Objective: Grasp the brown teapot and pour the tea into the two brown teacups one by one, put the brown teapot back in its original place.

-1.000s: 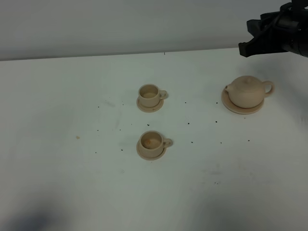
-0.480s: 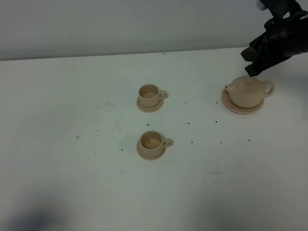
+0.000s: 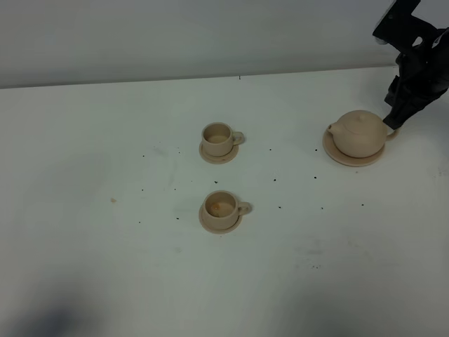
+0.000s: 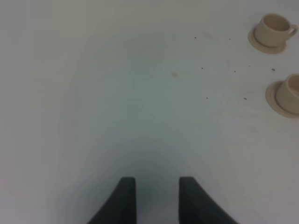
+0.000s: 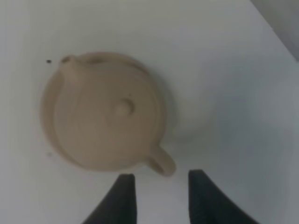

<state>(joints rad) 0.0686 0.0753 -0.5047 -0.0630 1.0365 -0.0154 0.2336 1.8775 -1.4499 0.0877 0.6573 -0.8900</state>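
Observation:
The brown teapot [image 3: 359,133] sits on its wide round saucer [image 3: 343,156] at the right, spout to the left, loop handle to the right. It also shows in the right wrist view [image 5: 110,116] from above. My right gripper [image 3: 391,119] is open just above the handle [image 5: 162,162], not touching it; it shows open in its wrist view [image 5: 158,196]. The two brown teacups stand on small saucers mid-table, one farther [image 3: 218,138] and one nearer [image 3: 222,207]. They also show in the left wrist view [image 4: 272,30] [image 4: 288,93]. My left gripper [image 4: 153,200] is open and empty.
The white table [image 3: 105,175] has small dark specks around the cups and teapot. A pale wall runs along the table's back edge.
My right gripper has swung from behind the teapot down to the right, over the handle. The teapot and cups have not moved.

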